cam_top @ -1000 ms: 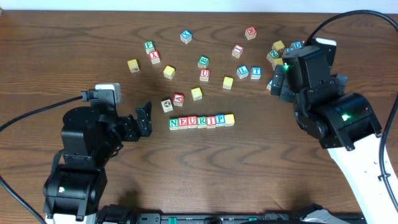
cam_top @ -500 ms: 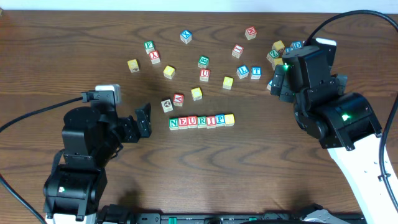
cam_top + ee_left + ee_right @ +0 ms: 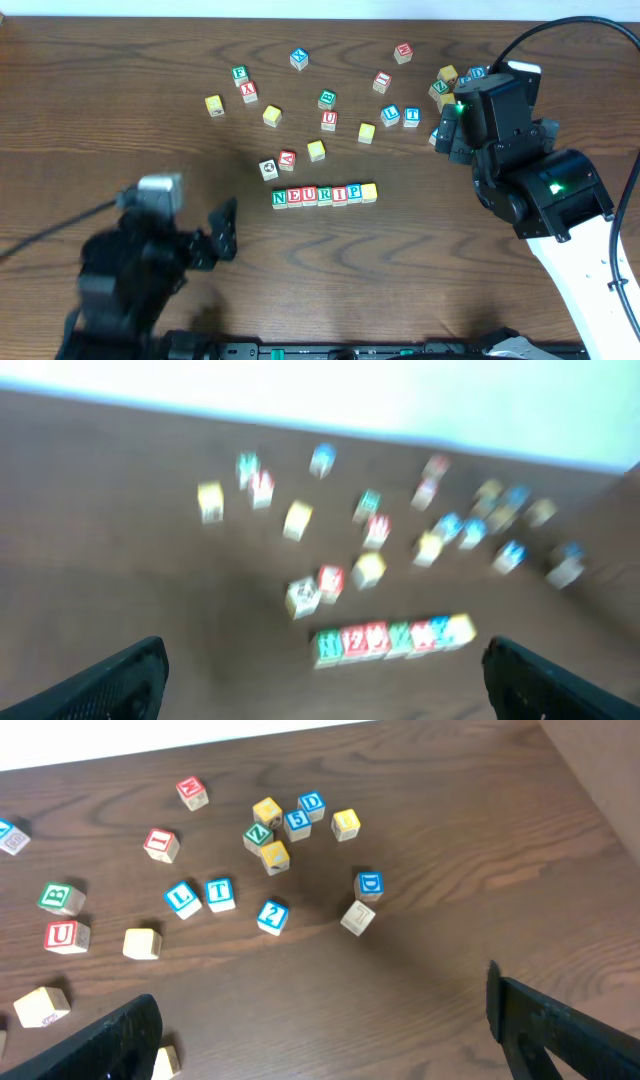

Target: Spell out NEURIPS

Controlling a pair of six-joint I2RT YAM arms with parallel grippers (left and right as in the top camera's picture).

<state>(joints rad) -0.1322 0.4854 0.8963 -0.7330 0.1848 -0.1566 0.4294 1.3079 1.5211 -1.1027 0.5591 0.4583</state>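
Overhead, the dark wooden counter filled the picture. The right arm stood sharp at its right side, and the left arm was a blurred dark mass at lower left.

Only the wrist views settled the grippers. The left gripper had its fingers spread to the two lower corners of its view, open and holding nothing. The right gripper was spread just as wide, also empty, above bare wood.

The row lay near the counter's middle, its seven cubes touching side by side. Overhead the letters read cleanly: green N, red E, red U, green R, red I, blue P, then a yellow cube whose letter I could not make out. The left wrist view showed the same row ahead of the fingers, apart from them, too smeared to read. The right wrist view caught only its yellow end cube, by the left finger.

Loose cubes lay scattered beyond the row. The right wrist view gave the right-hand group clearly: blue L beside blue T, and a blue cube near a pale cube, which the right arm largely covered overhead.
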